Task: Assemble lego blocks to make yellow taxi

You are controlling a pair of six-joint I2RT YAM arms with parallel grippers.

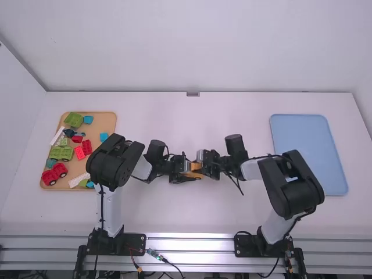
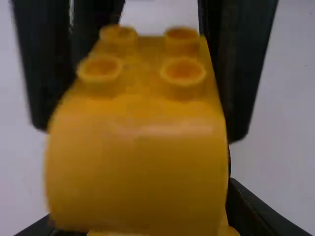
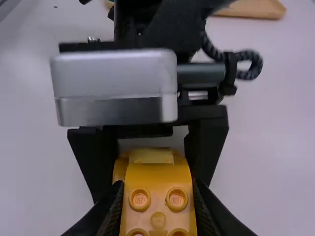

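Mid-table in the high view, my left gripper point(image 1: 183, 172) and right gripper point(image 1: 206, 165) face each other, with yellow-orange pieces point(image 1: 193, 174) between them. In the left wrist view, a rounded yellow block point(image 2: 138, 162) with studs hides much of my left gripper point(image 2: 142, 216); the right gripper's dark fingers flank its studded part. The right wrist view has a studded yellow block point(image 3: 158, 211) between the fingers of my right gripper point(image 3: 158, 189). Just beyond, the left gripper's fingers stand around a yellow piece point(image 3: 150, 157). Where the pieces meet is unclear.
A wooden tray point(image 1: 104, 123) at the left holds several green, red and blue blocks and red and green wheeled pieces. At the right lies a light-blue tray point(image 1: 308, 154). Both arms' wrists are close together over the middle.
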